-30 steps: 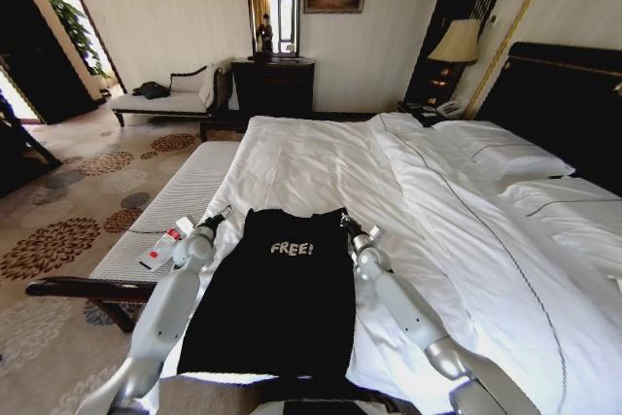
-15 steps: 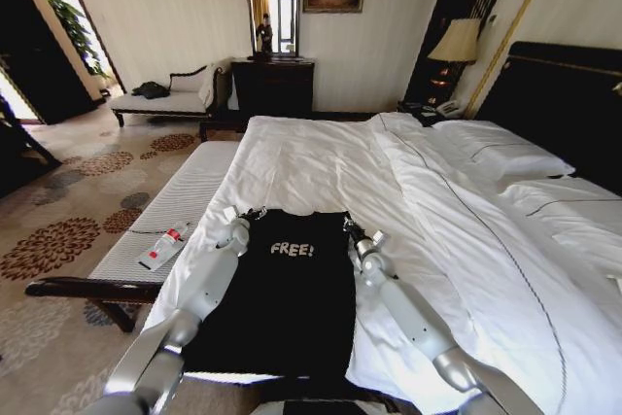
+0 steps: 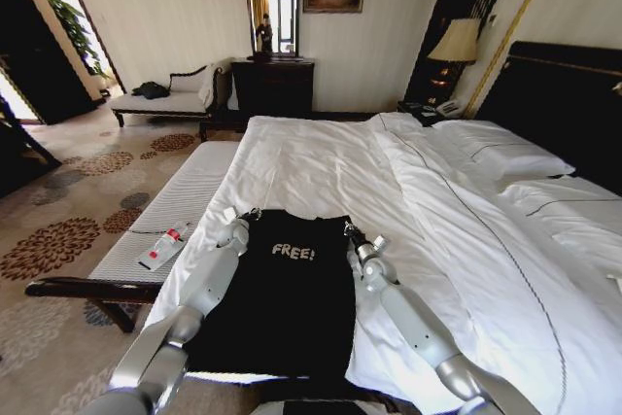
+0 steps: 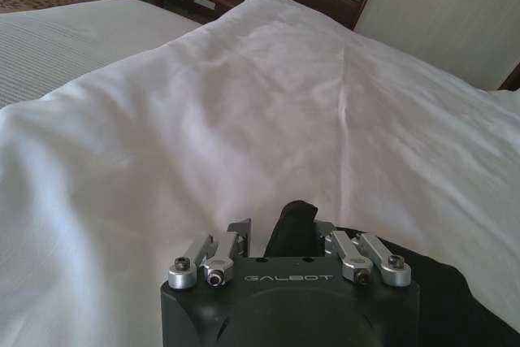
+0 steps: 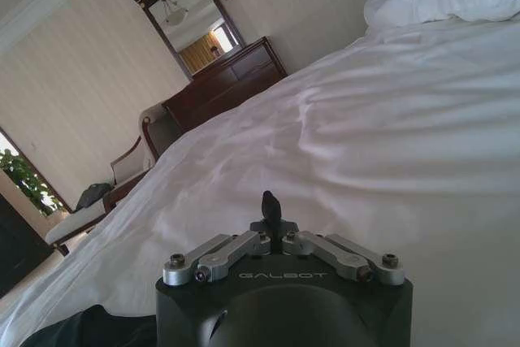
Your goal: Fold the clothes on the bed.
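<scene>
Both sets of fingers were at the black T-shirt: left gripper still closing at its eleven o'clock corner, right gripper closed at one o'clock, on the bed.

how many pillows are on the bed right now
2 white fabric pillows: one lies by the dark headboard on the far side, the other beside it, nearer the camera. More may be hidden past the picture's edge.

The right claw pinches a bit of black T-shirt (fingers closed) above the white duvet.
</scene>
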